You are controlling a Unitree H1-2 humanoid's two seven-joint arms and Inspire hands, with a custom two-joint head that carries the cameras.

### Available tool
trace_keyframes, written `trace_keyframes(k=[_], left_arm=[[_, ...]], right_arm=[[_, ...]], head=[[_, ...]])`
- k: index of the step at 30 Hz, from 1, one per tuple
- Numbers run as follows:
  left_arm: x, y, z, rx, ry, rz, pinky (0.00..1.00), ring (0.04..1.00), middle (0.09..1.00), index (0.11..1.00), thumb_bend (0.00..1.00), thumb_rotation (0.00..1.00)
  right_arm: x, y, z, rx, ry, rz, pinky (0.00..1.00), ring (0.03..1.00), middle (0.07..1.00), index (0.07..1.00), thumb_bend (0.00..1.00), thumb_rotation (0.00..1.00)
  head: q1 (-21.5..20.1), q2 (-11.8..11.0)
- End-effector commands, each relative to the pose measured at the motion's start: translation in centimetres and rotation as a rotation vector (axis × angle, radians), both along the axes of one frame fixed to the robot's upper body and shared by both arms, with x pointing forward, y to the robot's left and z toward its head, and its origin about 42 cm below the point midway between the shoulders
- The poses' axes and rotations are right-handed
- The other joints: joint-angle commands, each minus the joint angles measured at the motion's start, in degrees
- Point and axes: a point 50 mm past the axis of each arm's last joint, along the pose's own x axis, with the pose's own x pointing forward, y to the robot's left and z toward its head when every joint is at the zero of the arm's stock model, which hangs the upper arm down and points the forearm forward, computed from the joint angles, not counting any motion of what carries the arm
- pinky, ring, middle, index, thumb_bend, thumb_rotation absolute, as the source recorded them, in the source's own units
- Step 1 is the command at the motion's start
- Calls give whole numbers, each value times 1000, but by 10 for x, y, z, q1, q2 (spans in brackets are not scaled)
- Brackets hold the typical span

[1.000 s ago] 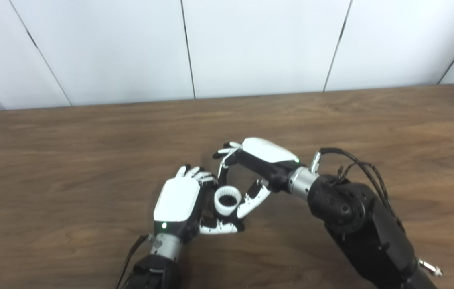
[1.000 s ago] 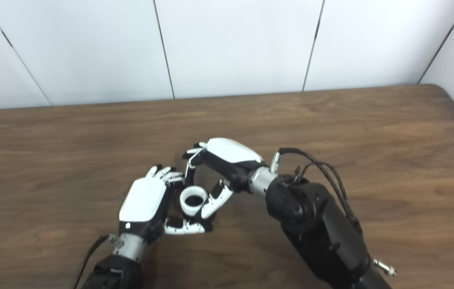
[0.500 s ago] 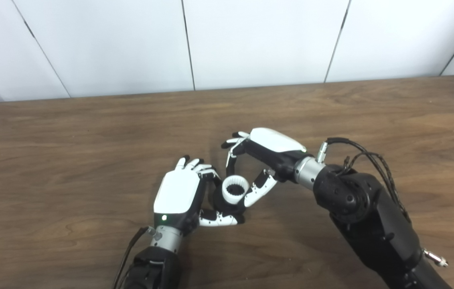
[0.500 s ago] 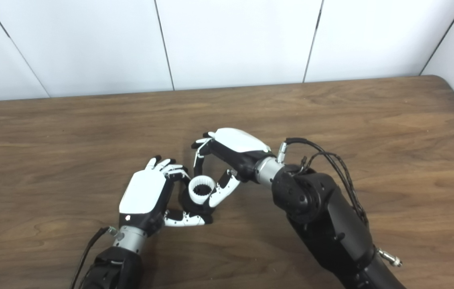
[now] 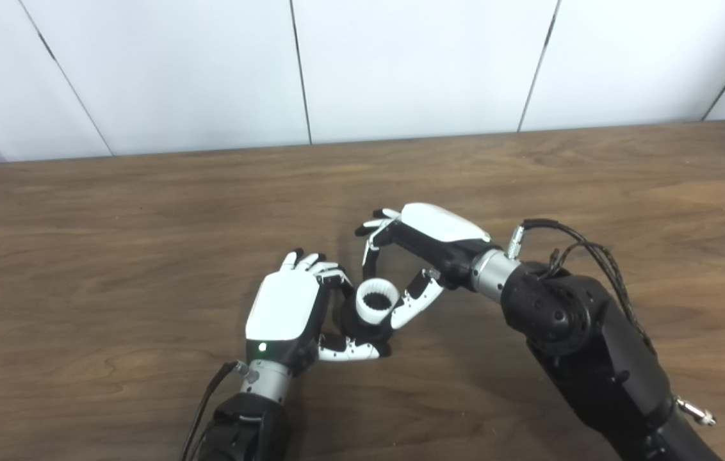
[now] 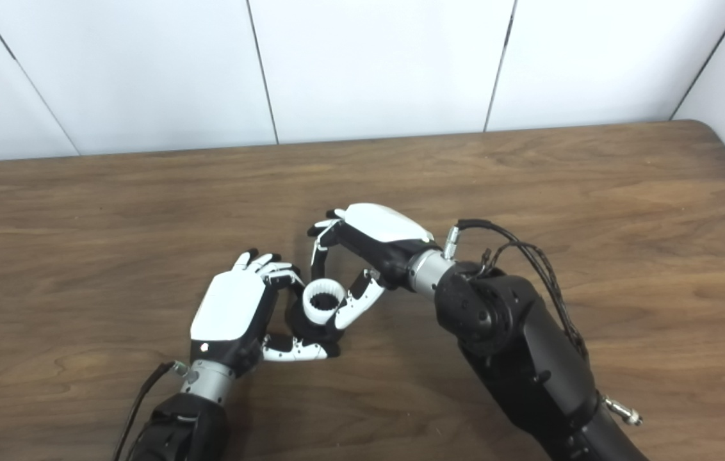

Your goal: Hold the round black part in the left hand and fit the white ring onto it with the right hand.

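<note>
White ring (image 5: 378, 300) unmoved, still pinched by right hand (image 5: 423, 246) atop black part (image 5: 362, 330) clasped in left hand (image 5: 285, 314).

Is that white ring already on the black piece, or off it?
On it, as far as shows: the white ring sits atop the round black part in the left hand. Whether it is fully seated, cannot tell.

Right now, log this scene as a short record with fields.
surface: wooden table
left hand: shut on round black part
right hand: fingers on the white ring
white ring: toothed inside, sitting on top of the black part
seating: cannot tell if fully pressed home
backdrop: white wall panels
</note>
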Motion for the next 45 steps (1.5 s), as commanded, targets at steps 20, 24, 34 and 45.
trace_keyframes(k=[20, 24, 34, 45], left_arm=[[2, -12, 7, -5, -12, -11, 970, 886, 771, 485, 525, 56], [2, -12, 7, -12, -11, -12, 974, 887, 771, 484, 524, 56], [2, -11, 8, -18, -11, -6, 979, 891, 768, 483, 524, 56], [2, -13, 8, -23, -11, -6, 979, 889, 767, 483, 525, 56]], right_arm=[[5, 5, 12, 8, -77, 26, 1000, 984, 886, 485, 523, 131], [6, 3, 11, 5, -74, 22, 1000, 982, 885, 484, 523, 131], [9, -2, 9, 8, -61, 7, 1000, 985, 888, 485, 522, 130], [9, -5, 8, 14, -62, -2, 1000, 989, 884, 485, 522, 129]], head=[[6, 0], [7, 1], [7, 1], [7, 2]])
